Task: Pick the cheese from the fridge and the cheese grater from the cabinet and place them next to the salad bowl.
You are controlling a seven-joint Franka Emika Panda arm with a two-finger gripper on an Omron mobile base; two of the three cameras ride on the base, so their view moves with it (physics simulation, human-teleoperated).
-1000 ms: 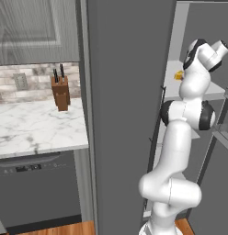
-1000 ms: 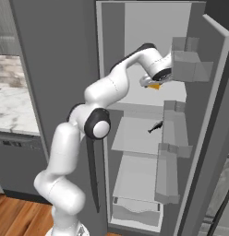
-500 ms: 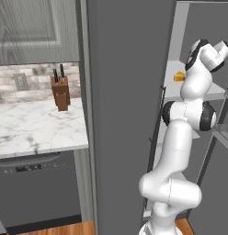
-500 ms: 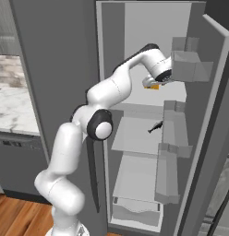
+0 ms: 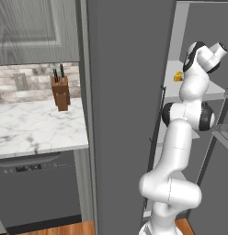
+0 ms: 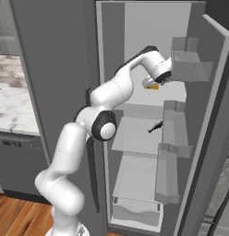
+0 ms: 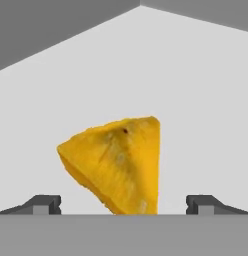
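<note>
The fridge stands open, and a yellow-orange cheese wedge lies on its pale upper shelf. My gripper is open and reaches into that shelf, with one fingertip on either side of the cheese and neither touching it. From the right base view the gripper sits right at the cheese. The left base view shows the cheese peeking out beside my wrist. The grey wood-grain cabinet is closed at the upper left. The cheese grater is hidden and the salad bowl is out of view.
Grey door bins hang on the open fridge door close to my hand. A small dark item lies on the middle shelf. Left of the fridge, a knife block stands on a marble counter above a dishwasher.
My hand has edged slightly deeper onto the upper shelf toward the cheese. The jaws stayed wide open and the cheese has shifted a little.
</note>
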